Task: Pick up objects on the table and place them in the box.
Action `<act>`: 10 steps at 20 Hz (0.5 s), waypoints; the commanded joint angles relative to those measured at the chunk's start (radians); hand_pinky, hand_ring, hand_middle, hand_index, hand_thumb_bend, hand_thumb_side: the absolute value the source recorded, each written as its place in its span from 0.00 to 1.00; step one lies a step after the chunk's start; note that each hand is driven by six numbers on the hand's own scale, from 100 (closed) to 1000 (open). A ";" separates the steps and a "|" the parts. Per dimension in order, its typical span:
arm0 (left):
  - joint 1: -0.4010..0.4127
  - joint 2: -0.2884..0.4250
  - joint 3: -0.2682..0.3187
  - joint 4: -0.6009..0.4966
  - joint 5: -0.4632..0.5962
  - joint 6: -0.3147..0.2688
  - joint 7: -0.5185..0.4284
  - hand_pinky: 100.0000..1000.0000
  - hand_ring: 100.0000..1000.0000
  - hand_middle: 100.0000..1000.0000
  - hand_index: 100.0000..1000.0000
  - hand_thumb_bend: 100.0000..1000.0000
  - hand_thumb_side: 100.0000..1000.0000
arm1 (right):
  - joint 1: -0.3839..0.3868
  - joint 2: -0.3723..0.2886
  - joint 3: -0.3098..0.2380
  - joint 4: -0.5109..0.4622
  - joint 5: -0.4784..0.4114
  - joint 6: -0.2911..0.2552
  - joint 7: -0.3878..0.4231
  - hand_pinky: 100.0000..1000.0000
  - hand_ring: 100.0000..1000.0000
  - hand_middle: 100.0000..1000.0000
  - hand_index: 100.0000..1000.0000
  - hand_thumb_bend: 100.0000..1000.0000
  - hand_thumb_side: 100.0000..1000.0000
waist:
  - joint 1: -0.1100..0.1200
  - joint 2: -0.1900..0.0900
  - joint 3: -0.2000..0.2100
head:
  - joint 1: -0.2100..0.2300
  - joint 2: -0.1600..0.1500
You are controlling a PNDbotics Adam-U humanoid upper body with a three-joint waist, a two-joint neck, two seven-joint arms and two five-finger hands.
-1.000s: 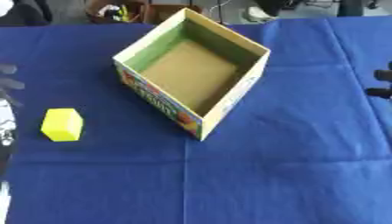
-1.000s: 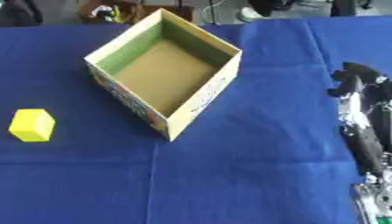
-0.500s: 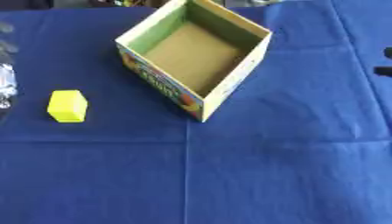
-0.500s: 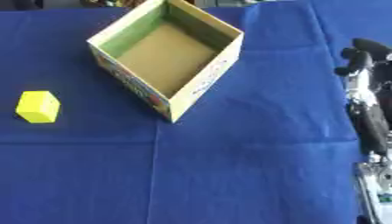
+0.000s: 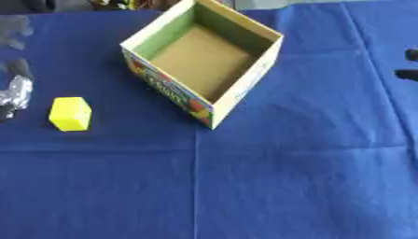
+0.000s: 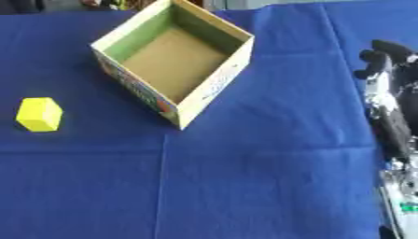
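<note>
The yellow block (image 5: 70, 113) lies on the blue tablecloth (image 5: 269, 177) toward the left side, apart from the open cardboard box (image 5: 202, 60), which stands to its upper right, turned corner-on, with a printed coloured band on its outer wall and nothing visible inside. Just to the left of the block, at the left edge of the left eye view, the left hand (image 5: 15, 91) shows as a blurred silver and black shape; it is beside the block, not touching it, and whether its fingers are spread or curled cannot be told. The right hand (image 6: 385, 88) comes in along the right edge of the right eye view, well apart from both the block and the box, its dark fingers lying fairly straight and relaxed above the cloth, holding nothing.
</note>
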 commanded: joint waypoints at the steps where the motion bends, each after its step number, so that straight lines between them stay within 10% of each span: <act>1: -0.033 0.118 -0.015 0.016 0.005 0.012 -0.126 0.57 0.81 0.87 1.00 0.06 0.76 | -0.001 -0.023 0.001 -0.014 -0.003 -0.001 0.005 0.62 0.76 0.58 0.75 0.00 0.55 | 0.000 -0.021 -0.001 | -0.007 -0.008; 8: -0.065 0.163 -0.020 0.055 0.016 -0.007 -0.238 0.58 0.82 0.88 1.00 0.19 0.84 | 0.001 -0.024 0.003 -0.014 0.000 -0.001 0.006 0.62 0.76 0.58 0.74 0.00 0.55 | -0.001 -0.020 -0.003 | -0.008 -0.013; 9: -0.062 0.168 -0.024 0.059 0.014 -0.005 -0.242 0.65 0.86 0.92 1.00 0.63 0.99 | 0.002 -0.025 0.004 -0.014 0.001 0.000 0.007 0.62 0.77 0.58 0.74 0.00 0.55 | 0.003 -0.019 -0.004 | -0.008 -0.017; 10: -0.057 0.181 -0.037 0.072 0.006 0.000 -0.251 0.66 0.87 0.93 1.00 0.71 1.00 | 0.002 -0.028 0.006 -0.014 0.002 0.001 0.009 0.62 0.77 0.58 0.74 0.00 0.55 | 0.008 -0.018 -0.007 | -0.006 -0.019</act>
